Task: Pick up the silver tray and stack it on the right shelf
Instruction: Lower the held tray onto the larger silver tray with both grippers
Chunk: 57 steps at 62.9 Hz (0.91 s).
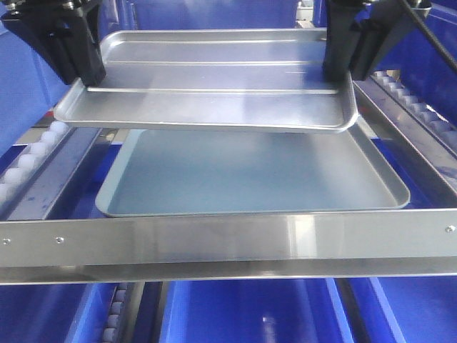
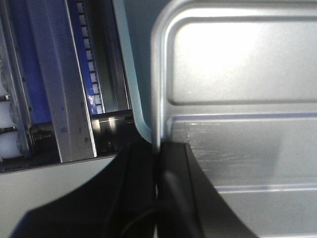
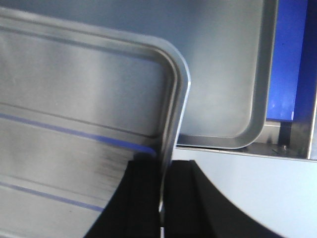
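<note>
The silver tray (image 1: 214, 78) hangs level in the air, its two long ridges running across the floor. My left gripper (image 1: 89, 77) is shut on its left rim, and my right gripper (image 1: 341, 71) is shut on its right rim. In the left wrist view the black jaws of the left gripper (image 2: 157, 154) pinch the silver tray's (image 2: 237, 74) rim edge. The right wrist view shows the right gripper (image 3: 162, 171) clamped on the silver tray's (image 3: 74, 99) rolled rim near a rounded corner. The tray hovers over the right shelf, behind its polished front crossbar (image 1: 228, 239).
A larger dull blue-grey tray (image 1: 250, 175) lies flat on the shelf right under the held one. Rails of white rollers (image 1: 28, 163) run along both sides, with steel side frames (image 1: 410, 136). Blue bins (image 1: 243, 314) sit below the crossbar.
</note>
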Each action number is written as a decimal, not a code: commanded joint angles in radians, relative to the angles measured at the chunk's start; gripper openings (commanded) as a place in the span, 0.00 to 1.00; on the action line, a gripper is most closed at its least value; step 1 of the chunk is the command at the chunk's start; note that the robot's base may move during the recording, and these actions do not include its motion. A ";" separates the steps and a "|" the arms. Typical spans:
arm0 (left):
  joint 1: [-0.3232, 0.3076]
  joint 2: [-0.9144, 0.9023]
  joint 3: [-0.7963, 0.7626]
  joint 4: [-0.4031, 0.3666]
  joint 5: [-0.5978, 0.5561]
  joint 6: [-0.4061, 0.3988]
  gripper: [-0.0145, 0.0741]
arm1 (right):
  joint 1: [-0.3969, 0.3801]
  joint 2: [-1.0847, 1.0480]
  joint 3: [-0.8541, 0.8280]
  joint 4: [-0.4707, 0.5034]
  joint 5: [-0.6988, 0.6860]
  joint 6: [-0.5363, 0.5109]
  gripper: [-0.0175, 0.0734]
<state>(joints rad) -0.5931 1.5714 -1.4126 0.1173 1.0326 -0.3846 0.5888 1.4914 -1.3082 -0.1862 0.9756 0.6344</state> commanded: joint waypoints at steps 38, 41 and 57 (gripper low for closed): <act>-0.010 0.115 -0.149 -0.035 -0.244 0.047 0.06 | -0.145 0.044 -0.147 0.016 -0.119 -0.184 0.25; -0.003 0.154 -0.174 -0.035 -0.252 0.047 0.06 | -0.163 0.077 -0.154 0.016 -0.120 -0.203 0.25; 0.013 0.303 -0.225 -0.033 -0.292 0.047 0.06 | -0.221 0.231 -0.156 0.016 -0.176 -0.210 0.25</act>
<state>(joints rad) -0.5757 1.8856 -1.5918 0.1035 0.8183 -0.3649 0.3750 1.7261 -1.4248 -0.1864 0.8981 0.4653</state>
